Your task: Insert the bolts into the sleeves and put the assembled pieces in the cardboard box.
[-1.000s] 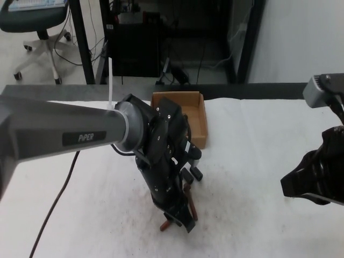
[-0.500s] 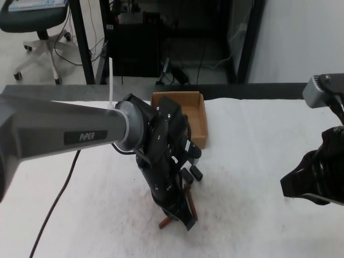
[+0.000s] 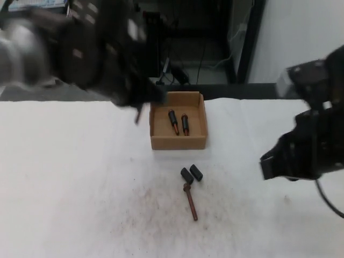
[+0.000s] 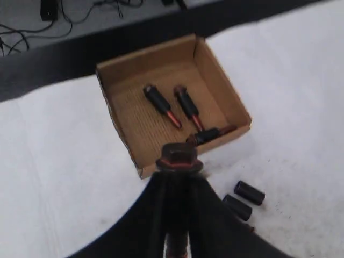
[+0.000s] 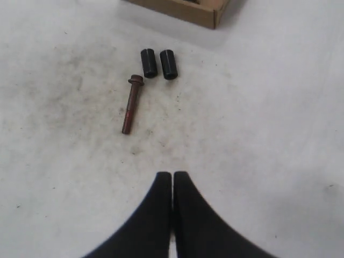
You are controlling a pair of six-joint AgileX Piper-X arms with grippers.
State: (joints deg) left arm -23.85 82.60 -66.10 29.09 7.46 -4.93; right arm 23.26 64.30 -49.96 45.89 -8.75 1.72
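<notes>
Rusty bolt [image 4: 179,159] with no sleeve yet: grips it tight in left claw [image 4: 177,180] up near the box [image 4: 126,145], has right claw [image 5: 172,177] shut and empty, needs to grab a sleeve [image 5: 149,63] from beside the box next and push bolt in.

Left arm [image 3: 102,59] black with a grey tube and pale marks; right arm [image 3: 306,150] black, trailing a thin cable [image 3: 325,194]; right gripper [image 5: 172,174] has black tapered fingers [image 5: 158,215]
</notes>
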